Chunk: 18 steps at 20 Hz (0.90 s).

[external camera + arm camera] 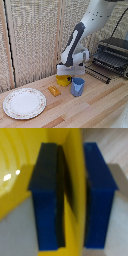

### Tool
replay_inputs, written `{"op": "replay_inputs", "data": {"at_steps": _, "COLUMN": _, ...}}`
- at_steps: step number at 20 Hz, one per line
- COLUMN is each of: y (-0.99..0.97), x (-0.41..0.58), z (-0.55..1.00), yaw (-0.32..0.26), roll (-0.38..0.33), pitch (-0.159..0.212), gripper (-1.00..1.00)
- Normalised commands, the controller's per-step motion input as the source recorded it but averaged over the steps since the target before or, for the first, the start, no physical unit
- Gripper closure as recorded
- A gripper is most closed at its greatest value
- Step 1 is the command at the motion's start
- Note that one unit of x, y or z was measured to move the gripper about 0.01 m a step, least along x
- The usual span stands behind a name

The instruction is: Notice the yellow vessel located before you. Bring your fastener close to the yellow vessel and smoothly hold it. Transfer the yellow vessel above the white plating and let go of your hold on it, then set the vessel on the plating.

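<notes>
The yellow vessel (63,80) is a small bright-yellow bowl near the back of the wooden table, just to the exterior view's left of the blue cup (77,86). My gripper (67,73) comes down onto it from above. In the wrist view the bowl's yellow wall (74,158) runs between my two dark-blue fingers (47,193), which are closing on it, and the bowl's inside (15,173) fills one side. The white plating (24,103), a large plate with a speckled rim, lies at the front on the exterior view's left, apart from the bowl.
A flat orange-yellow block (53,90) lies between the bowl and the plate. A black wire rack appliance (112,56) stands at the exterior view's right. A woven screen (35,35) backs the table.
</notes>
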Motion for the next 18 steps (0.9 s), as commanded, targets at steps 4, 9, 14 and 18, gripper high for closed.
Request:
{"op": "replay_inputs", "data": {"at_steps": 4, "y": -0.07, "x": 0.334, "z": 0.69, "yaw": -0.086, "roll": 0.077, "pitch": -0.088, "gripper": 1.00}}
{"op": "replay_inputs", "data": {"at_steps": 9, "y": 0.04, "x": 0.443, "z": 0.77, "yaw": -0.051, "roll": 0.059, "pitch": -0.065, "gripper": 1.00}}
{"op": "replay_inputs", "data": {"at_steps": 14, "y": 0.38, "x": 0.405, "z": 0.76, "yaw": -0.003, "roll": 0.064, "pitch": -0.017, "gripper": 1.00}}
{"op": "replay_inputs", "data": {"at_steps": 18, "y": 0.74, "x": 0.239, "z": 0.67, "yaw": 0.015, "roll": 0.034, "pitch": 0.027, "gripper": 1.00}}
